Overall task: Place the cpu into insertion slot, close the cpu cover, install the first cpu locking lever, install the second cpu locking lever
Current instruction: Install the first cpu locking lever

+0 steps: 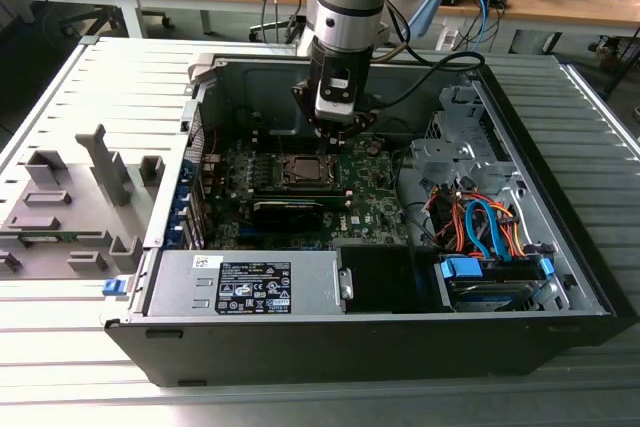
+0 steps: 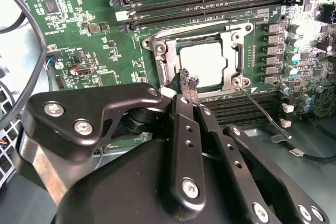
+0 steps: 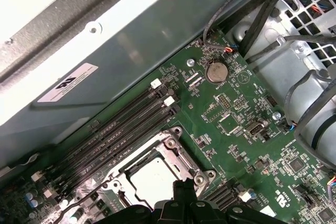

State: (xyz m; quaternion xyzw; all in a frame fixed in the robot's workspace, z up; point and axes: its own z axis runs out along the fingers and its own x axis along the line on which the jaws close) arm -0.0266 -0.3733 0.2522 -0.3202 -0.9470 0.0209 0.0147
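- Locate the small flat square cpu [image 2: 202,64] with a pale silvery-beige metal face, seated flat in the square dark insertion slot [image 2: 229,61] on the green circuit board [image 2: 94,3].
- Note the thin silvery metal frame of the cpu cover [image 2: 164,61], lying down over the slot with the chip visible through its window.
- Note one thin wire locking lever [image 2: 262,109], apparently unlatched, with its long axis slanting away from a slot corner.
- Find the black two-finger gripper [image 2: 189,80] at the slot edge away from that corner, with its fingers drawn together and nothing visible between them.
- Treat contact with the cover rim as undeterminable.
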